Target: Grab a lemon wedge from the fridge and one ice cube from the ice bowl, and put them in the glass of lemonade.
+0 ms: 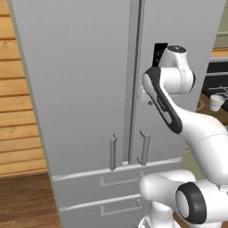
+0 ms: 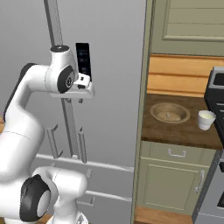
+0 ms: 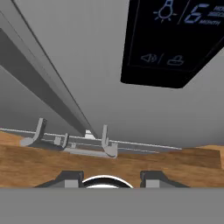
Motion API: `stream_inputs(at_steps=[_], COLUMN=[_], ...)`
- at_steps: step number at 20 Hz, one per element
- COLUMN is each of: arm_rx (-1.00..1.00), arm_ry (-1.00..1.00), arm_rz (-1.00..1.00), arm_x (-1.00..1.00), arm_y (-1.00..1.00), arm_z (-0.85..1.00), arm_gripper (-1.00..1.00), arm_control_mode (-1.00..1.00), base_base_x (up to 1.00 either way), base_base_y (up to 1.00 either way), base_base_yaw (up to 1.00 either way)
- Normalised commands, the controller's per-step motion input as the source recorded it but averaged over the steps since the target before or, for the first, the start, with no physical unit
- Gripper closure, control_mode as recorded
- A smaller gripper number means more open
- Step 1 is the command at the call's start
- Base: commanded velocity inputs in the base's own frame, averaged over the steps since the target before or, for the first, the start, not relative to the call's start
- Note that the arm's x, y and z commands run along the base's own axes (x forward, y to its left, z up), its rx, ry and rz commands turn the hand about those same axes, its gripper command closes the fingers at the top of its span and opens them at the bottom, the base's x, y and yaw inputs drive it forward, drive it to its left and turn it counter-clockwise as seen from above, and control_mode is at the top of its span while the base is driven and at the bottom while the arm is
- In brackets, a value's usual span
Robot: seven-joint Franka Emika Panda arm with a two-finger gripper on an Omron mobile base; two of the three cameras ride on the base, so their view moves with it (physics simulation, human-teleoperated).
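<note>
The fridge [image 1: 80, 89] stands with both doors shut, so the lemon wedge is hidden. My gripper [image 2: 74, 101] hangs close in front of the right door, just below the black panel [image 2: 83, 59] and above the bar handles [image 2: 81, 144], pointing down. In the hand view the fingertips [image 3: 70, 177] stand apart with nothing between them, and the two handles [image 3: 107, 142] lie ahead. The ice bowl [image 2: 169, 112] and the glass of lemonade [image 2: 206, 119] sit on the wooden counter [image 2: 175, 131] to the right of the fridge.
A dark stove [image 2: 216, 87] adjoins the counter on the right. Below the counter are green-grey cabinet doors and a drawer [image 2: 175, 153]. Two fridge drawers [image 1: 111, 182] lie under the doors. A wood-panel wall [image 1: 18, 111] is left of the fridge.
</note>
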Motion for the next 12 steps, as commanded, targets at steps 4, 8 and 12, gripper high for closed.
stream_inputs(at_steps=[4,8,12], arm_rx=[0.03,0.02,0.02], arm_ry=[0.0,0.01,0.03], arm_rz=[0.0,0.0,0.0], arm_x=[-0.54,-0.74,-0.74], arm_y=[0.0,-0.01,0.0], arm_z=[0.0,-0.03,-0.15], arm_gripper=[-1.0,-1.0,-1.0], arm_control_mode=[-1.0,-1.0,-1.0], base_base_x=[0.0,0.0,0.0], base_base_y=[0.0,0.0,0.0], base_base_yaw=[0.0,0.0,0.0])
